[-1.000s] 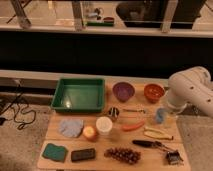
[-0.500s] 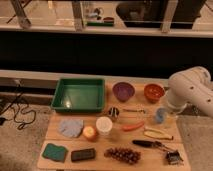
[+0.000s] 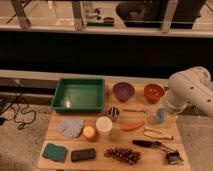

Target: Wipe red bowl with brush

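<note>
The red bowl [image 3: 154, 92] stands at the back right of the wooden table [image 3: 60, 162], next to the purple bowl [image 3: 123, 91]. The brush [image 3: 147, 144], black-handled with a thinner, lighter end pointing right, lies flat near the front right. My white arm comes in from the right. Its gripper [image 3: 167, 108] hangs at the arm's low end over the table's right edge, just in front of the red bowl and well behind the brush. It is mostly hidden by the arm and I see nothing held in it.
A green tray [image 3: 79, 94] fills the back left. A carrot [image 3: 132, 126], white cup [image 3: 104, 124], orange fruit [image 3: 90, 132], blue cloth [image 3: 71, 127], green sponge [image 3: 54, 151], black block [image 3: 83, 154], grapes [image 3: 122, 155], thin metal utensil [image 3: 132, 110] and pale blue object [image 3: 160, 116] crowd the table.
</note>
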